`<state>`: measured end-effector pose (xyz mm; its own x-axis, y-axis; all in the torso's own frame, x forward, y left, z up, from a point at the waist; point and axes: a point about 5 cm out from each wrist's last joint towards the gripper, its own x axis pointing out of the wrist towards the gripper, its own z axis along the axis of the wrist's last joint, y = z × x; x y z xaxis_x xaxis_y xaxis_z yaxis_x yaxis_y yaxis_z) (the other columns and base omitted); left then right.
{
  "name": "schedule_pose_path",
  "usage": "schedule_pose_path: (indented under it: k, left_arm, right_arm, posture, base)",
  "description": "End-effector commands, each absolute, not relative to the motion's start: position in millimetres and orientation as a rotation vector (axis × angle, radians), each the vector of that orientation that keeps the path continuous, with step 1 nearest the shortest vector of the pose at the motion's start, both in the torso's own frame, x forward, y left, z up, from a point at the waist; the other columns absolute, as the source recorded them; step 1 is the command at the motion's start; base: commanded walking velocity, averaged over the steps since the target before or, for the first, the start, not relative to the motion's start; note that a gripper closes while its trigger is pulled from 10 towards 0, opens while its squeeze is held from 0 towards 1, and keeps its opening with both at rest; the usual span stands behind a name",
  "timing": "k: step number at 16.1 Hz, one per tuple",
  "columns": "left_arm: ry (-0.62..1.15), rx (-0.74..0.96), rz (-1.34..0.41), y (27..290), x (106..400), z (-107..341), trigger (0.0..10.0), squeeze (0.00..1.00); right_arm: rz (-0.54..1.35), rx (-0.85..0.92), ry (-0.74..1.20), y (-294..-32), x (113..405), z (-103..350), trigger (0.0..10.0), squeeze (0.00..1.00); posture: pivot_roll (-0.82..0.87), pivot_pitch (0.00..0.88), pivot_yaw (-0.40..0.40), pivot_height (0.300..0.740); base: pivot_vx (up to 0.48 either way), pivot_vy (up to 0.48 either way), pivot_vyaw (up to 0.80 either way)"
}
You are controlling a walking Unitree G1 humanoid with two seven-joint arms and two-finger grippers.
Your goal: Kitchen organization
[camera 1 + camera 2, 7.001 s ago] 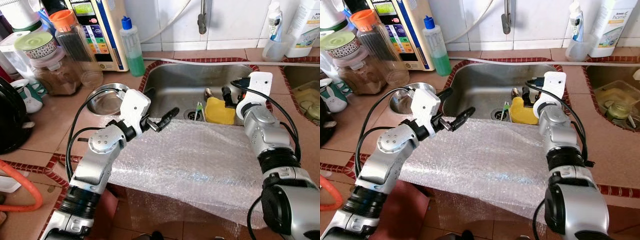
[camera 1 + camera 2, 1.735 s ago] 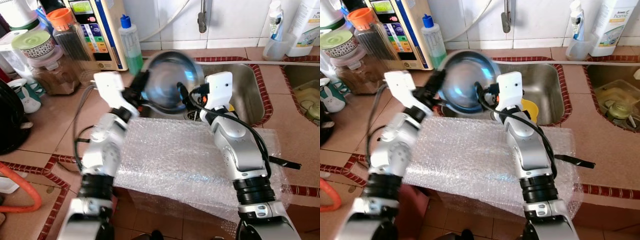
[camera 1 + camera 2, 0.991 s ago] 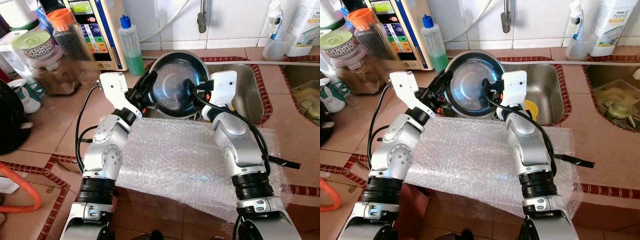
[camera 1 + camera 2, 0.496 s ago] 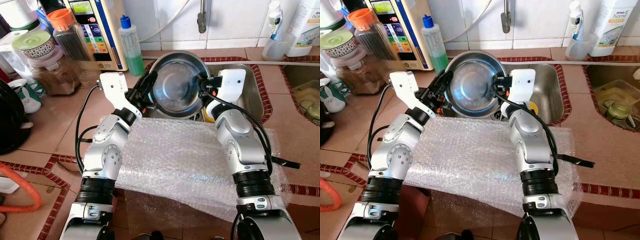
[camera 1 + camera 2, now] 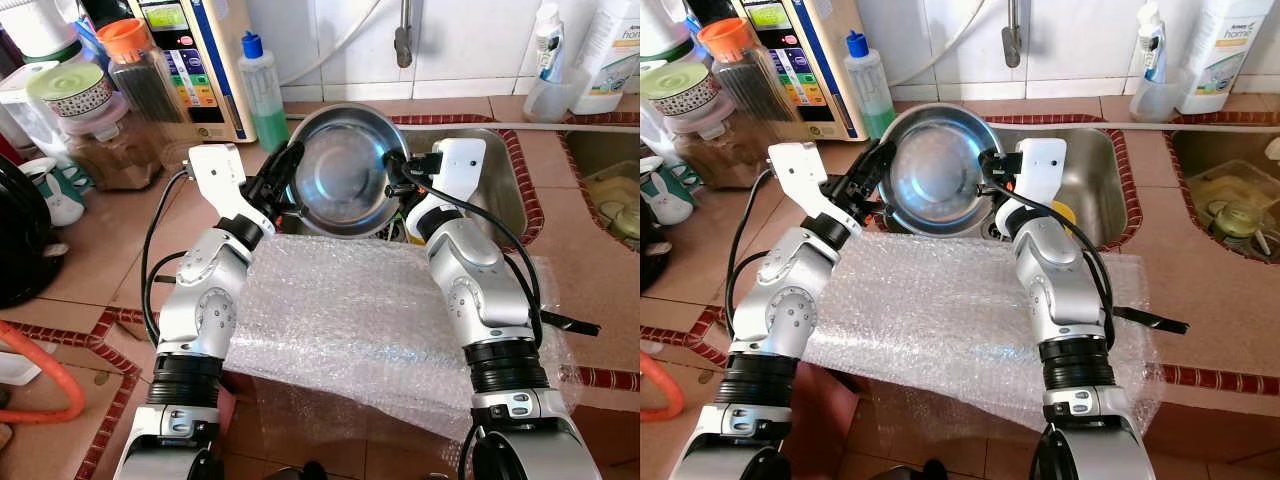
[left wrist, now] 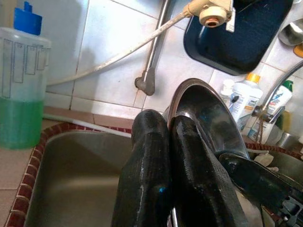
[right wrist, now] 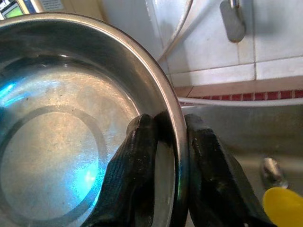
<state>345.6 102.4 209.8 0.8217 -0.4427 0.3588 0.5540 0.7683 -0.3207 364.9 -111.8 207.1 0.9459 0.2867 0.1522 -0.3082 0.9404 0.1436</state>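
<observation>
Steel bowl [image 5: 345, 168] hangs tilted above the near left corner of the sink [image 5: 500, 185], pinched at opposite rims: left gripper [image 5: 283, 170] clamps one side, right gripper [image 7: 163, 142] straddles the other edge. Bubble wrap [image 5: 370, 320] drapes over the counter's front edge.

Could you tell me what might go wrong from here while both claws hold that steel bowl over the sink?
1. The left claw and right claw each pinch only the thin rim of the steel bowl, which is tilted on edge; smooth metal could slip and drop into the sink.
2. If the arms pull unevenly, one grip may twist loose.
3. The bubble wrap overhangs the counter edge; setting the bowl there could drag the sheet off.
</observation>
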Motion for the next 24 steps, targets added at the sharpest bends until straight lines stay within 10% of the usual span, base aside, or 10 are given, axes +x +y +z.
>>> schedule_pose_path:
  k: [1, 3, 4, 5, 24]
  left_arm:
    - [-0.321, -0.426, -0.594, 98.6, 342.0, 219.4, 0.0, 0.00]
    - [-0.317, -0.424, -0.607, 96.6, 341.2, 219.2, 1.4, 0.00]
    - [-0.307, -0.421, -0.622, 94.4, 340.4, 218.6, 10.0, 0.60]
    - [-0.297, -0.421, -0.640, 91.9, 339.4, 217.8, 10.0, 1.00]
    - [-0.124, -0.327, -0.924, 66.7, 312.7, 198.7, 10.0, 1.00]
  right_arm:
    - [0.297, 0.180, -0.066, -106.9, 366.9, 198.4, 0.0, 0.00]
    - [0.300, 0.178, -0.062, -106.8, 366.6, 197.7, 0.0, 0.00]
    - [0.296, 0.179, -0.064, -108.1, 366.8, 198.3, 0.0, 0.00]
    - [0.285, 0.180, -0.069, -109.9, 367.2, 199.2, 0.0, 0.00]
    - [-0.123, 0.004, -0.174, -171.8, 379.0, 206.4, 0.0, 0.00]
  posture:
    - [-0.21, 0.103, 0.187, 0.740]
    - [-0.21, 0.102, 0.187, 0.740]
    - [-0.21, 0.101, 0.185, 0.740]
    - [-0.21, 0.100, 0.184, 0.740]
    - [-0.21, 0.112, 0.189, 0.740]
  base:
    - [0.000, 0.000, 0.00]
    - [0.000, 0.000, 0.00]
    - [0.000, 0.000, 0.00]
    - [0.000, 0.000, 0.00]
    - [0.000, 0.000, 0.00]
